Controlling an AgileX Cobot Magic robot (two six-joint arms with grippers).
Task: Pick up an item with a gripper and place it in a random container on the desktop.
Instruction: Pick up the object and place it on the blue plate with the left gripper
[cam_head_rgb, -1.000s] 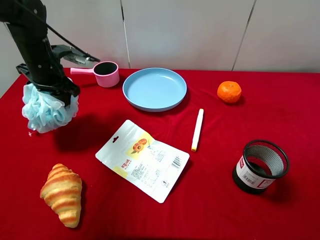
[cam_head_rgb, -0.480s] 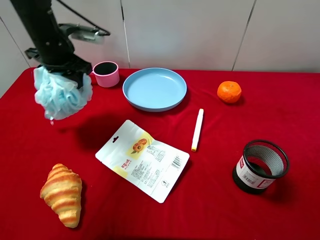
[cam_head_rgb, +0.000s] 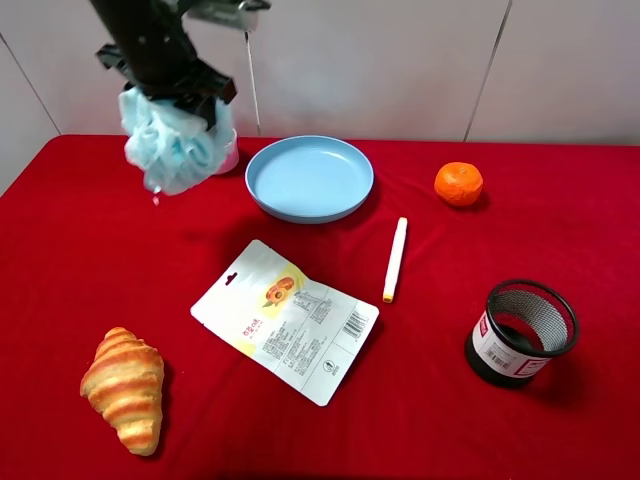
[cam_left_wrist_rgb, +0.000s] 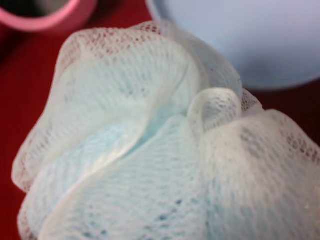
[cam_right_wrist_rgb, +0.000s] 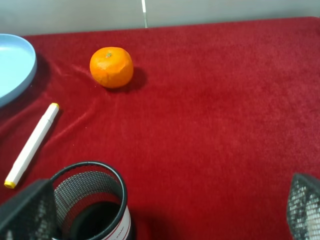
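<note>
Exterior high view, left arm at work: the left gripper (cam_head_rgb: 172, 92) is pinched on the light-blue bath pouf (cam_head_rgb: 175, 150), which hangs directly below it, clear of the red desktop (cam_head_rgb: 90, 260). The fingertips are buried in the netting. Half a second earlier, gripper and load hung farther left and lower in this view. A second earlier they were out by the table's left edge.

The pouf now covers most of the pink cup (cam_head_rgb: 229, 157) behind it. The blue plate (cam_head_rgb: 310, 180) lies just beside the gripper, toward the table's middle, and not beneath it. Well apart from the gripper, the croissant (cam_head_rgb: 124, 388), snack packet (cam_head_rgb: 285, 320), marker (cam_head_rgb: 396, 258), orange (cam_head_rgb: 459, 183) and black mesh cup (cam_head_rgb: 522, 332) lie where they did before.

From the left wrist, the pouf (cam_left_wrist_rgb: 150, 150) fills nearly the whole frame. Only a slice of the plate (cam_left_wrist_rgb: 250, 40) and the pink cup's rim (cam_left_wrist_rgb: 45, 12) show past it.

From the right wrist, the right gripper (cam_right_wrist_rgb: 162, 220) has its fingers (cam_right_wrist_rgb: 22, 212) spread wide and holds nothing. The mesh cup (cam_right_wrist_rgb: 92, 205) stands just beside one finger. The marker (cam_right_wrist_rgb: 30, 145), the orange (cam_right_wrist_rgb: 111, 67) and the plate's edge (cam_right_wrist_rgb: 12, 65) lie farther ahead.
</note>
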